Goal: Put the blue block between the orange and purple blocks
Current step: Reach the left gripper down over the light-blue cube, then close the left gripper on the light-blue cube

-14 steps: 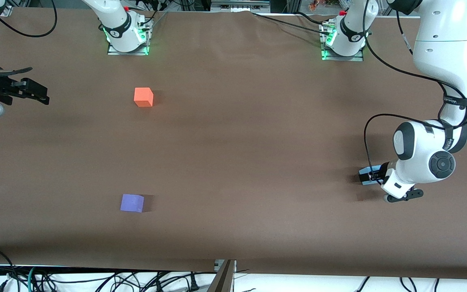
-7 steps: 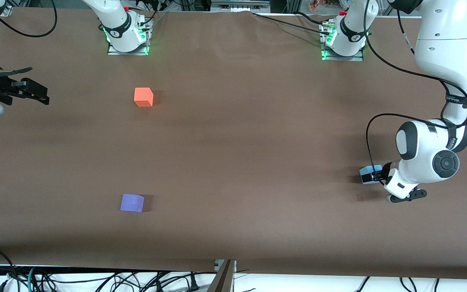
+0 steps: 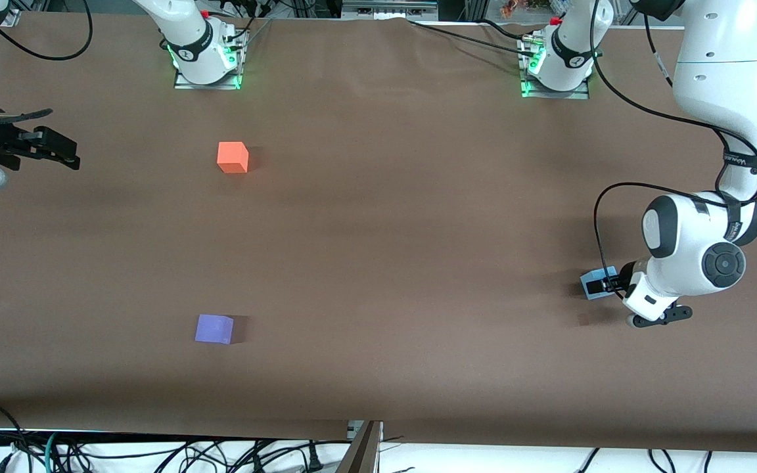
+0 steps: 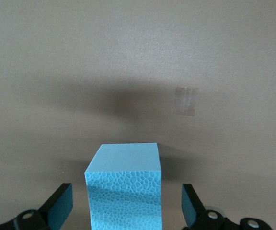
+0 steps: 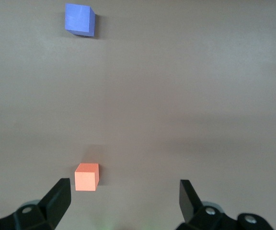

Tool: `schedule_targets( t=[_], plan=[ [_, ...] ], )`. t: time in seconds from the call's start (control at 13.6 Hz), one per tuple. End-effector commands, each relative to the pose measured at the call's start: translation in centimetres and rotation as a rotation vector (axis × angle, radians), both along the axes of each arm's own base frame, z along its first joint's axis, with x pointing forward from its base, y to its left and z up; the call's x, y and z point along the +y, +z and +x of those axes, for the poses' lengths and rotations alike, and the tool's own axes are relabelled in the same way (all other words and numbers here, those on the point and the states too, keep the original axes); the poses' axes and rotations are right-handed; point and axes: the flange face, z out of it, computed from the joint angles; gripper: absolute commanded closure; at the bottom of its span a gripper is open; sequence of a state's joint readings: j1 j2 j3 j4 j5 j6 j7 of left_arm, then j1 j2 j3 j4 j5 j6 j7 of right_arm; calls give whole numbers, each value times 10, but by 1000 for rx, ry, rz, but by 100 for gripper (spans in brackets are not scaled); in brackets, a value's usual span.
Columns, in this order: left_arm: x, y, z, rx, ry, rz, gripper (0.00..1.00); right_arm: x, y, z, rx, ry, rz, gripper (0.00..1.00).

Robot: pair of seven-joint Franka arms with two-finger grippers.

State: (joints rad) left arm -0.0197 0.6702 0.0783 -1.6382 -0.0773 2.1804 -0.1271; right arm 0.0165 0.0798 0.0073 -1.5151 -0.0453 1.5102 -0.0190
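Note:
The blue block sits on the table near the left arm's end; in the left wrist view it stands between the fingers. My left gripper is open and low around the blue block, with a gap on each side. The orange block lies toward the right arm's end, far from the front camera. The purple block lies nearer to the front camera than the orange one. My right gripper is open and empty, waiting above the right arm's end of the table.
The brown table carries only the three blocks. The arm bases stand along its edge farthest from the front camera. A pale tape mark shows on the table close to the blue block.
My left hand has shifted slightly toward the left arm's end of the table, staying around the blue block. The right arm and the other blocks have not moved.

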Motion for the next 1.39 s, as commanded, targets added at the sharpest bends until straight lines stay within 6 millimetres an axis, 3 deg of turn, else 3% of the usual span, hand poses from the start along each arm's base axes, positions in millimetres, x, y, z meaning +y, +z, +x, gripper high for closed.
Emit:
schedule_targets(
  t=[0.0,0.15,0.29,0.44,0.59,0.66,0.73,0.81,1.1,1.17,1.32],
  plan=[
    [8,-8,-5,-4,-20,10,0,-1,5,1,-7,7,8,0],
    [8,-9,-5,-3,-20,10,0,-2,5,1,-7,6,8,0],
    [7,-9,-5,-3,-21,10,20,-1,5,1,-7,7,8,0],
    [7,-6,-3,-9,-23,9,53,-1,5,1,-7,7,8,0],
    [5,-2,-1,-12,-44,6,72,-1,5,1,-7,7,8,0],
    [2,2,-1,-12,-49,5,87,-2,5,1,-7,6,8,0],
    [-4,8,-2,2,-62,0,95,-2,4,2,-6,6,8,0],
    [-11,40,2,-15,-84,-10,95,-1,5,1,-7,7,8,0],
    [-100,140,23,10,-203,-114,95,-1,4,2,-6,7,8,0],
    [-139,153,20,10,-237,-154,96,-1,4,2,-6,9,8,0],
    [-226,161,3,30,-148,-187,96,-1,4,2,-6,9,8,0]
  ],
)
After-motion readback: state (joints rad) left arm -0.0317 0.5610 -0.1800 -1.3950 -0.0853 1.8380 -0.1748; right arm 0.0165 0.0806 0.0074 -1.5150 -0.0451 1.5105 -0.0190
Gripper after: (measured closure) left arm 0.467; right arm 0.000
